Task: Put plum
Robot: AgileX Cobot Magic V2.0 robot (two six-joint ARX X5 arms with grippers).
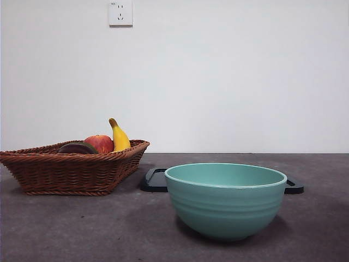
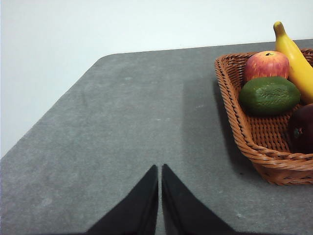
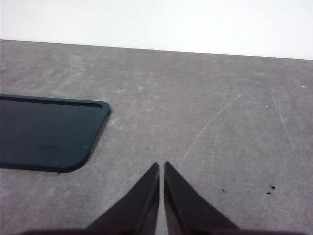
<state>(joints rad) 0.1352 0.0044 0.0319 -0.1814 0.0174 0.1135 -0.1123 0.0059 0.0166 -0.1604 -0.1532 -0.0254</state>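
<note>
Lying in basket [image 2: 254, 147], plum [image 2: 302, 128] beyond left fingers [image 2: 152, 188].

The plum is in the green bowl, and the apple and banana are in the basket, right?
Not quite. The plum isn't in the green bowl; it lies in the wicker basket with the apple and banana, next to a green fruit. The left wrist view shows this. The apple and banana part is right.

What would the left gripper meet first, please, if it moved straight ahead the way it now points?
Probably nothing: ahead of the left gripper lies bare table up to its far edge. The basket sits off to one side.
</note>
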